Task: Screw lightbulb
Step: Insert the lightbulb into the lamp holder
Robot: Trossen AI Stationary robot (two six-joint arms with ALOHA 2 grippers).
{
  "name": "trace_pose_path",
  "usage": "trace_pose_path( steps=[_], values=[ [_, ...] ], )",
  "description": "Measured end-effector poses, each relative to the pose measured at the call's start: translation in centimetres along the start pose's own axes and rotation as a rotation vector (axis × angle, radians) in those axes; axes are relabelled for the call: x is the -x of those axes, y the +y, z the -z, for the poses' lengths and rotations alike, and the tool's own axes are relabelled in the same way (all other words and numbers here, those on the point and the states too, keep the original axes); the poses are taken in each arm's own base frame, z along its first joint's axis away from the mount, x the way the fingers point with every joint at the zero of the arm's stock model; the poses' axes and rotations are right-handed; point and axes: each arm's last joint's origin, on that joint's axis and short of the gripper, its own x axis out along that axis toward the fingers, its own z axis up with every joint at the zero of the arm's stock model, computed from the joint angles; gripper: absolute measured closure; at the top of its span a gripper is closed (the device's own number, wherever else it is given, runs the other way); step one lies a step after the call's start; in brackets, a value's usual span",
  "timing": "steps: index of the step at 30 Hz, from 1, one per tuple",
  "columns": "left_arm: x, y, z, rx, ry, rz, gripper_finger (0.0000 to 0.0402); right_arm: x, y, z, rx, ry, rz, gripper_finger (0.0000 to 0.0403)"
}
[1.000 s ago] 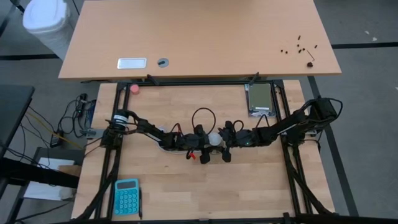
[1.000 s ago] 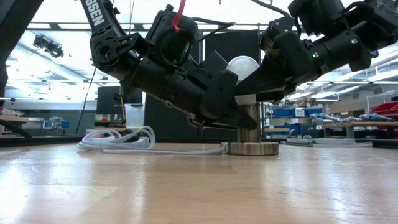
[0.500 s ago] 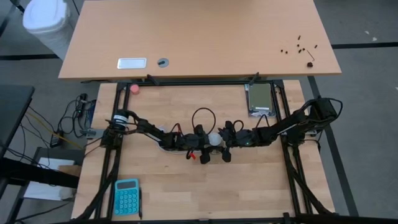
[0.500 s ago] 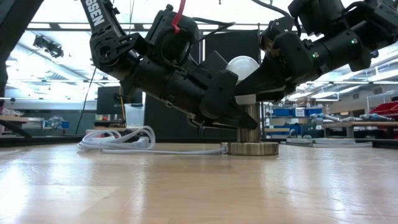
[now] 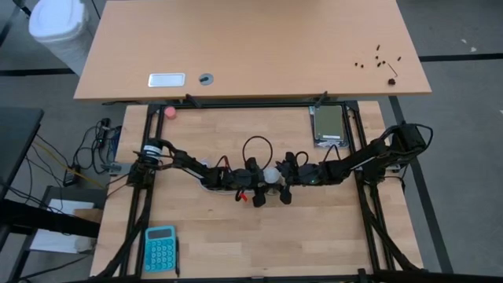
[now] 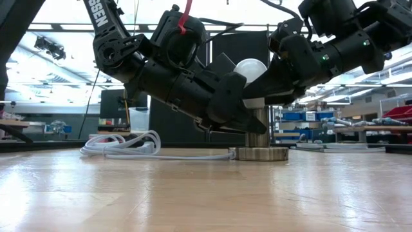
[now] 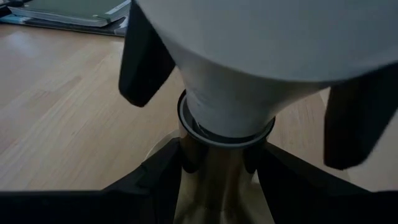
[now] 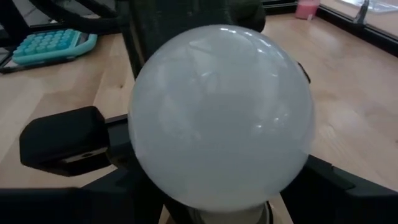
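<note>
The white frosted lightbulb (image 6: 251,69) stands upright, base down, in the metal socket (image 6: 259,132), whose round foot (image 6: 261,153) rests on the table. A white cord (image 6: 129,147) runs off from it toward the table's left. My left gripper (image 7: 221,171) comes in from the left and is shut on the socket's column just under the bulb. From the right, my right gripper (image 8: 227,186) is part open around the bulb. In the high view both meet mid-table at the bulb (image 5: 270,174). My left gripper pinches the socket's upright metal column (image 7: 214,177) between its two fingers, just below the bulb's neck. The fingers come from the table's left, slanting slightly down, and lie across the column. The socket's foot stays on the table. My right gripper has the bulb's lower globe (image 8: 217,180) between its two fingers (image 7: 144,62), one on each side. They come from the table's right, slanting slightly down. The bulb stands upright in the socket; the globe itself hides the exact places of contact.
A teal calculator (image 5: 160,248) lies near the front left. A small pink cylinder (image 5: 170,112) sits at the far left and a green notebook (image 5: 328,126) at the far right. A second, larger table (image 5: 251,47) stands beyond.
</note>
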Motion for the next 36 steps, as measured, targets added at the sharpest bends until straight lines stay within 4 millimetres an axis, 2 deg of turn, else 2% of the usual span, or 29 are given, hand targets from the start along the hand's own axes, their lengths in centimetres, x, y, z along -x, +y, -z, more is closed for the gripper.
trace_pose_path(
  steps=[9, 14, 23, 36],
  values=[
    [0.0, 0.0, 0.0, 0.011, 0.001, 0.000, 0.0204, -0.4, 1.1, 0.3, 0.033, -0.085, 0.026, 0.0129],
    [0.0, 0.0, 0.1, 0.007, 0.005, 0.001, 0.0204, -1.2, 1.1, 1.5, 0.045, -0.071, 0.054, 0.0132],
    [0.0, 0.0, 0.1, 0.009, 0.011, 0.000, 0.0204, -1.1, 1.7, 1.3, 0.053, -0.109, 0.054, 0.0182],
    [0.0, 0.0, 0.1, 0.019, 0.010, -0.011, 0.0204, -1.1, 1.5, 1.6, 0.026, -0.085, 0.080, 0.0219]
  ],
)
